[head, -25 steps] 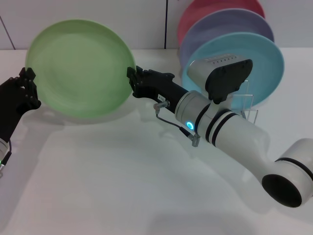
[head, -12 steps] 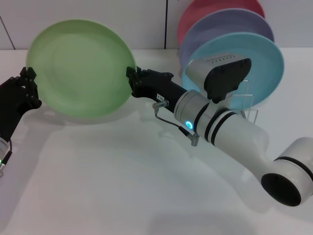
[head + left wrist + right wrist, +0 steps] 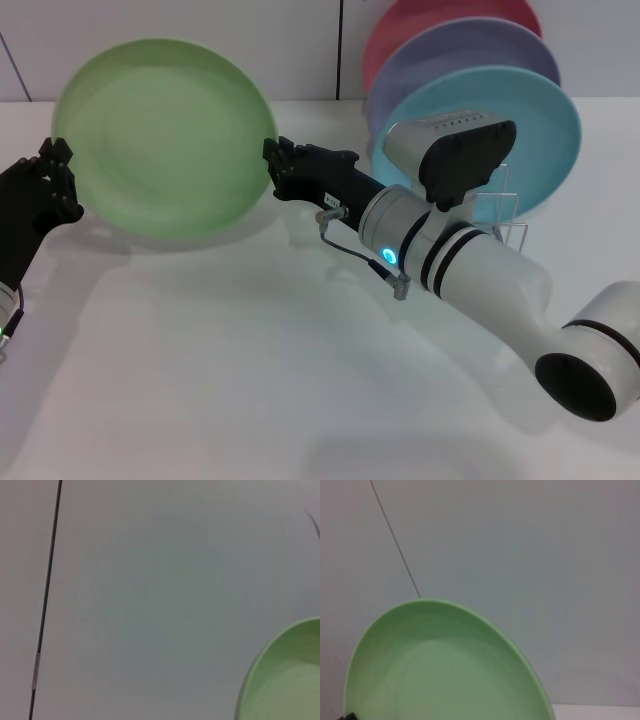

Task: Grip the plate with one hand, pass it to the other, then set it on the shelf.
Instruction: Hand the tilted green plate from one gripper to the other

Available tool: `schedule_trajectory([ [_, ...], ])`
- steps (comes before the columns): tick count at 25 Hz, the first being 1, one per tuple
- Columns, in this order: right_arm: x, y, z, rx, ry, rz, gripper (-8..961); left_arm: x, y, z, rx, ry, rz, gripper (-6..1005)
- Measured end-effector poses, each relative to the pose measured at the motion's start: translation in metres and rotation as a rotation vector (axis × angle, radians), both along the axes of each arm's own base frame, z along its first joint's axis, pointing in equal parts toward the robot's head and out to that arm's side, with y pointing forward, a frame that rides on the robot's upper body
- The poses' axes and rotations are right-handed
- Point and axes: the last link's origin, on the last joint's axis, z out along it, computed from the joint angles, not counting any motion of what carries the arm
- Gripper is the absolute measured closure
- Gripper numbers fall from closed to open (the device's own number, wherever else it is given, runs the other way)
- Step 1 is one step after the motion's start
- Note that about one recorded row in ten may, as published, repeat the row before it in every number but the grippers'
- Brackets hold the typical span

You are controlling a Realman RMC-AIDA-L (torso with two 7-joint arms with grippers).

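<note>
**Green plate held between two grippers at the handover**

We see the light-green plate (image 3: pixel 163 138) in the upper left of the head view, held up on edge above the white desk (image 3: pixel 250 380), its face turned toward us. The left gripper (image 3: pixel 58 182) meets its rim at the left side and the right gripper (image 3: pixel 272 170) meets it at the right side.

Our worry is the swap itself: if one side lets go before the other has a firm bite, the plate could swing or drop onto the desk. A thin hold at the very rim could also let it twist on the way to the shelf (image 3: pixel 505 215), where the turquoise plate (image 3: pixel 520 120) and lavender plate (image 3: pixel 470 60) already stand at the upper right.

On both sides the fingers look drawn in against the rim, and the left pair pinches it, but we cannot tell whether the right pair truly pinches it or only touches.
</note>
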Motion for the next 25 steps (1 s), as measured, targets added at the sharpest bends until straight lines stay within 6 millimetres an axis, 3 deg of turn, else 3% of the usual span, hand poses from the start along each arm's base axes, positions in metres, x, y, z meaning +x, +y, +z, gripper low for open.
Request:
schedule_trajectory([
  [25,-0.0051,0.0032,0.0001,0.000,-0.009,0.016,874,0.0009,-0.0010,-0.0011,-0.006,0.003,-0.009,936],
])
